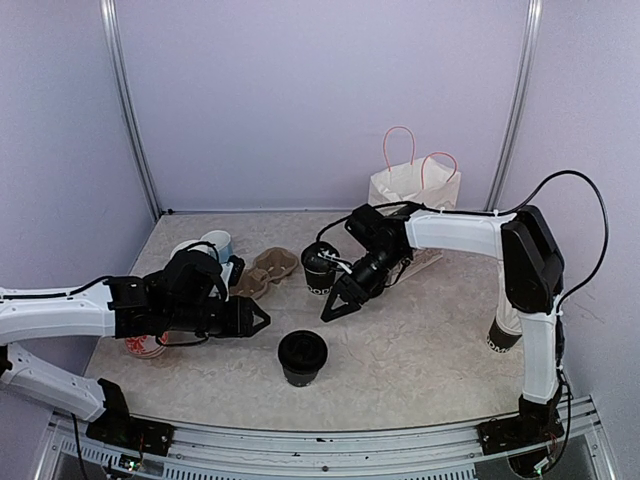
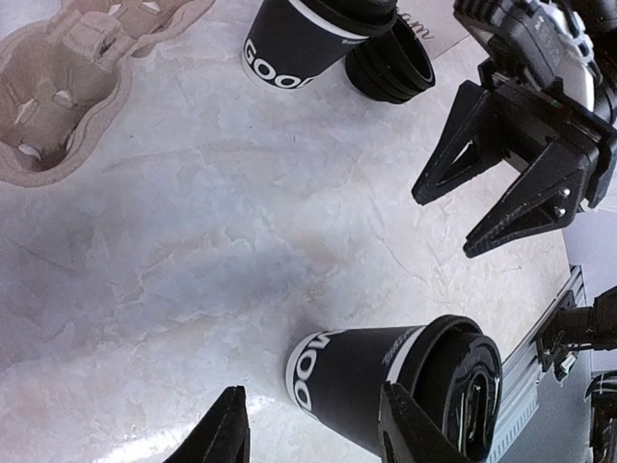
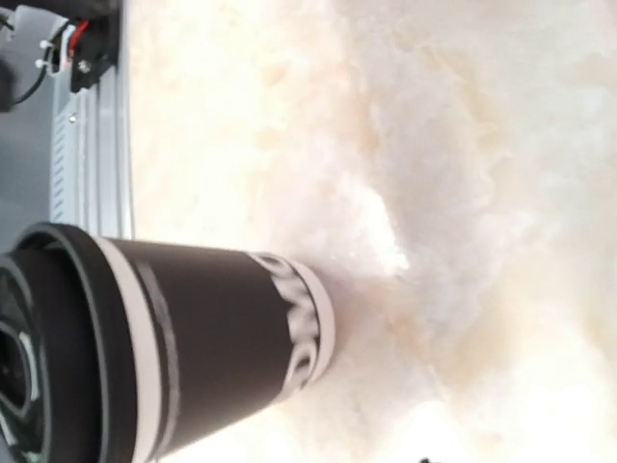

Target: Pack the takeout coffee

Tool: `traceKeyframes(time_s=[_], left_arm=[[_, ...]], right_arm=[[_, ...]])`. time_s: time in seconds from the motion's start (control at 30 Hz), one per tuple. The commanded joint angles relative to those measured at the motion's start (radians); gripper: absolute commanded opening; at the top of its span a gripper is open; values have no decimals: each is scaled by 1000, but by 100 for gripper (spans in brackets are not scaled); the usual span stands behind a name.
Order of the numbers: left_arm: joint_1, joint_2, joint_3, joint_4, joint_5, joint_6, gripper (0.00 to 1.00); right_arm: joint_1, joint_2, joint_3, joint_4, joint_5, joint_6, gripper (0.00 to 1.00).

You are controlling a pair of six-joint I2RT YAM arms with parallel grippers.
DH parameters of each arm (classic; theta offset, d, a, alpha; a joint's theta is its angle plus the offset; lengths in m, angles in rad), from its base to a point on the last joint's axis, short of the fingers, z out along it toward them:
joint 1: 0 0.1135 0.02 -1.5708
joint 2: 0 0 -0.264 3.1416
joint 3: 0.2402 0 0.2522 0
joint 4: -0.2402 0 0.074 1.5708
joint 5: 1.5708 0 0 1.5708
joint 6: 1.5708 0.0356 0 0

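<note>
One takeout coffee cup point(image 1: 302, 357), black with a lid, stands near the front middle of the table. It also shows in the left wrist view point(image 2: 386, 386) and, blurred, in the right wrist view point(image 3: 193, 347). A second lidded black cup point(image 1: 320, 268) point(image 2: 299, 39) stands further back beside the cardboard carrier point(image 1: 265, 272). My left gripper point(image 1: 255, 320) point(image 2: 310, 391) is open just left of the near cup, not touching it. My right gripper point(image 1: 331, 309) point(image 2: 443, 224) hangs open between the two cups, holding nothing. Its fingers do not show in its own wrist view.
A white paper bag point(image 1: 413, 185) with pink handles stands at the back. A light blue mug point(image 1: 215, 245) sits back left, a red-patterned cup point(image 1: 145, 345) under my left arm. A stack of cups point(image 1: 503, 335) is at the right. Black rings point(image 2: 390, 63) lie by the far cup.
</note>
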Motion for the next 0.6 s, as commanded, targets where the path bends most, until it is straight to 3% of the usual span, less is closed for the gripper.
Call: traceKeyframes(time_s=[0.0,0.3,0.57], left_arm=[[11,1,-31,43,31,-48,45],[-103,-25,-44,39,54,-111,48],[-132,-57,-70,12,-24,-130,50]], right_arm=[[22,-16,-26,-9,-55,-13,48],[48,-39,-108,-10,-135,-69,48],[90,-39,-132,-9,-164,-92,47]])
